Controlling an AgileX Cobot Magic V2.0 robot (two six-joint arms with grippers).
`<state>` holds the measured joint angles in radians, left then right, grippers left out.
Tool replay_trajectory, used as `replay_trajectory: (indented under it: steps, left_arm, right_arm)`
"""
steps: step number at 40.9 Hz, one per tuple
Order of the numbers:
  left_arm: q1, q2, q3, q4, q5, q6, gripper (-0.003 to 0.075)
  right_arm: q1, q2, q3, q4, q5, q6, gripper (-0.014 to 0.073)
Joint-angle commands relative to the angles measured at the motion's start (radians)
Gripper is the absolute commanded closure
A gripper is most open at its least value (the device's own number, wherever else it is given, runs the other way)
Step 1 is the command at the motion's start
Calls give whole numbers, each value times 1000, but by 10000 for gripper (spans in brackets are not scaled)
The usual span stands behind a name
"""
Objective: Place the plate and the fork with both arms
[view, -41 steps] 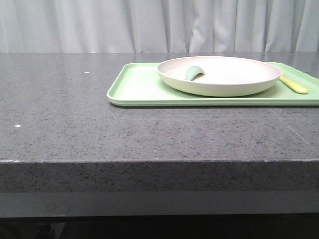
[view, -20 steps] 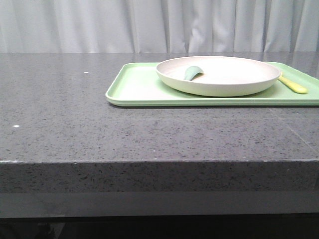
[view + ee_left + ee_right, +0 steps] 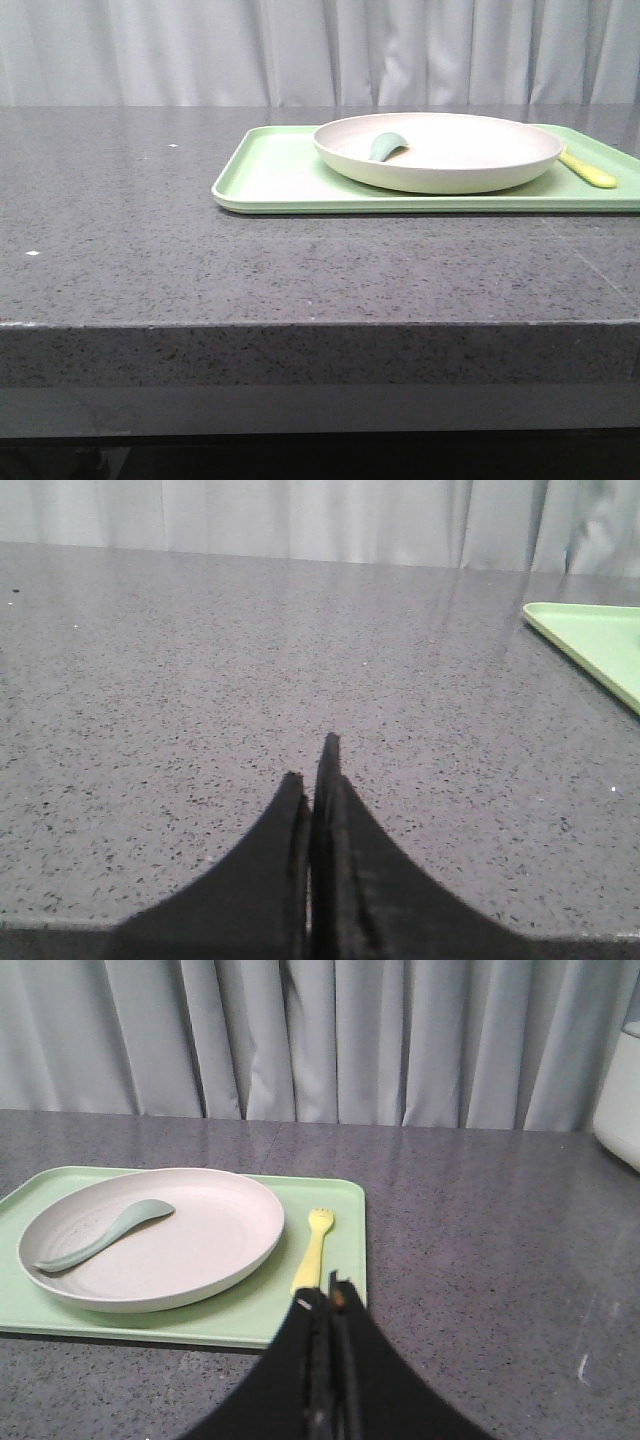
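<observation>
The off-white plate (image 3: pixel 438 150) (image 3: pixel 150 1235) rests on a light-green tray (image 3: pixel 275 175) (image 3: pixel 240 1315) toward the table's right side. A small teal utensil (image 3: pixel 387 146) (image 3: pixel 105 1235) lies inside the plate. The pale-yellow fork (image 3: pixel 588 172) (image 3: pixel 313 1248) lies on the tray to the right of the plate, tines pointing away from me. My right gripper (image 3: pixel 328 1295) is shut and empty, its tips well above the table and well short of the fork. My left gripper (image 3: pixel 312 760) is shut and empty over bare countertop, left of the tray corner (image 3: pixel 590 645). Neither arm shows in the front view.
The dark speckled stone countertop (image 3: pixel 150 220) ends in a front edge (image 3: pixel 300 325) near me. Grey curtains (image 3: pixel 200 50) hang behind the table. A white object (image 3: pixel 620 1090) stands at the far right in the right wrist view.
Nothing has moved since a second ago.
</observation>
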<state>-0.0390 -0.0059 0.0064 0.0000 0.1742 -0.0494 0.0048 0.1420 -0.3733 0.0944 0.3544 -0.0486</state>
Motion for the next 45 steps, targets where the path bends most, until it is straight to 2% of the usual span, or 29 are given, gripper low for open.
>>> replay_trajectory:
  steps: [1,16,26,37,45]
  left_arm:
    - [2,-21,3,0,-88,1,738]
    - [2,-21,3,0,-88,1,738]
    - [2,-21,3,0,-88,1,738]
    - [2,-21,3,0,-88,1,738]
    - [2,-21,3,0,-88,1,738]
  right_arm:
    - [0,10,-27,-8,-86,-10,661]
    - [0,10,-9,-8,-87,-10,661]
    - [23,-20,167,-8,-134,-9,661]
    - [32,-129,400,-7,-262,-9,661]
    - [32,-171,397,-7,-182,-9,661]
